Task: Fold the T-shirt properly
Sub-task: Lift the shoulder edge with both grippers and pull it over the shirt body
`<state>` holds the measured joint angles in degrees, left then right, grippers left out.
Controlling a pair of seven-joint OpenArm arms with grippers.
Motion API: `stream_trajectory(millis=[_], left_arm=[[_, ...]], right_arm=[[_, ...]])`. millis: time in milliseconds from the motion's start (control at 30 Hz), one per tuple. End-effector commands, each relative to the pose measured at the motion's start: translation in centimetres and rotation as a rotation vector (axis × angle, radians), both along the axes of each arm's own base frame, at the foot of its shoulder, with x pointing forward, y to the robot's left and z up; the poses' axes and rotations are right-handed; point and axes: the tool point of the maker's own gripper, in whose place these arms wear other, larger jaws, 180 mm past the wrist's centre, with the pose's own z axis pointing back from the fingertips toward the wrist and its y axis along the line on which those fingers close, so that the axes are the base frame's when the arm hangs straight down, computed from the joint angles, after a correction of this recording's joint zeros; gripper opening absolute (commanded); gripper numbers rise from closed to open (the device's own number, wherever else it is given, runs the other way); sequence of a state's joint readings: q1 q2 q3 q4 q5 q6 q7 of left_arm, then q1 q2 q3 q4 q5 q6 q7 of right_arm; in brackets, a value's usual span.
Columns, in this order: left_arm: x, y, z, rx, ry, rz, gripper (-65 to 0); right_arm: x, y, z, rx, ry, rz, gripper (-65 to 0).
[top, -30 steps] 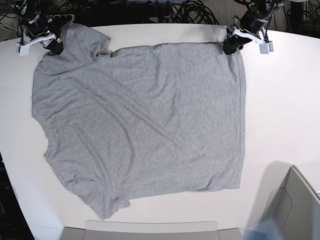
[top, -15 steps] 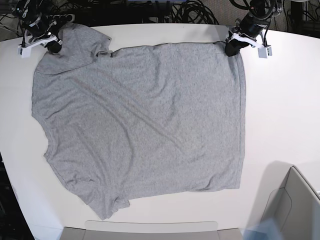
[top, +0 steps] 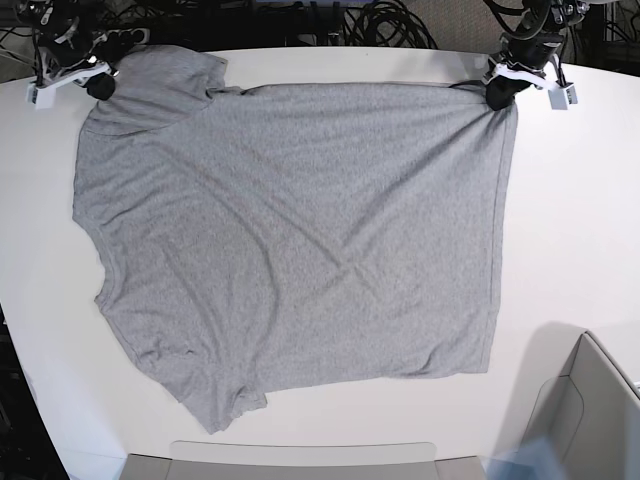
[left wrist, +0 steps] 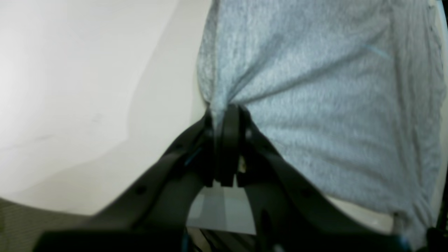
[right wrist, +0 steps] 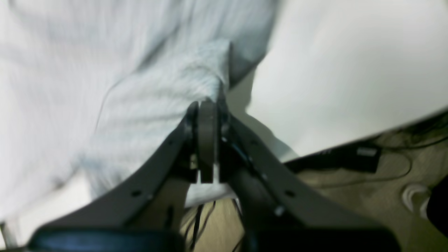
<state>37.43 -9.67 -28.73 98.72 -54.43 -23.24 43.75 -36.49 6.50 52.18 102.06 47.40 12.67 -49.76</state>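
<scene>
Both grippers are pinching the shirt (top: 290,250) shut: the left gripper (top: 497,92) at its far hem corner, the right gripper (top: 98,82) at the sleeve, the shirt stretching between them and lying toward the table's (top: 580,220) near edge.

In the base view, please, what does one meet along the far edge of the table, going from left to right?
Right end effector, shut on a shoulder corner of the T-shirt → the shirt's stretched far edge → left end effector, shut on the hem corner → bare white table.
</scene>
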Motion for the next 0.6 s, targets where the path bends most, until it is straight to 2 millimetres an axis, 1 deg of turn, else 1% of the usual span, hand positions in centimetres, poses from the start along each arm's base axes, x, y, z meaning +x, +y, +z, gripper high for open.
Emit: stream_trajectory(millis=[0, 67, 167, 367, 467, 567], left_arm=[[0.2, 1.1, 0.9, 0.026, -0.026, 0.016, -65.0], [0.2, 1.8, 1.1, 0.040, -0.030, 0.030, -65.0], [0.0, 2.3, 1.3, 0.049, -0.030, 0.036, -65.0], [-0.3, 3.9, 1.8, 0.078, -0.037, 0.075, -65.0], [0.2, 3.9, 2.3, 0.085, -0.053, 0.069, -65.0], [1.3, 3.3, 3.8, 0.103, -0.099, 0.044, -65.0]], right_arm=[[0.6, -0.6, 1.4, -0.034, -0.040, 0.008, -65.0], [0.6, -0.8, 2.2, -0.053, -0.054, 0.009, -65.0], [0.5, -0.6, 2.7, -0.069, -0.054, 0.025, -65.0], [0.9, 0.3, 4.0, -0.050, -0.098, 0.042, -65.0], [1.3, 0.4, 4.3, -0.055, -0.111, 0.046, -65.0], [2.2, 0.4, 4.8, -0.058, -0.137, 0.050, -65.0]])
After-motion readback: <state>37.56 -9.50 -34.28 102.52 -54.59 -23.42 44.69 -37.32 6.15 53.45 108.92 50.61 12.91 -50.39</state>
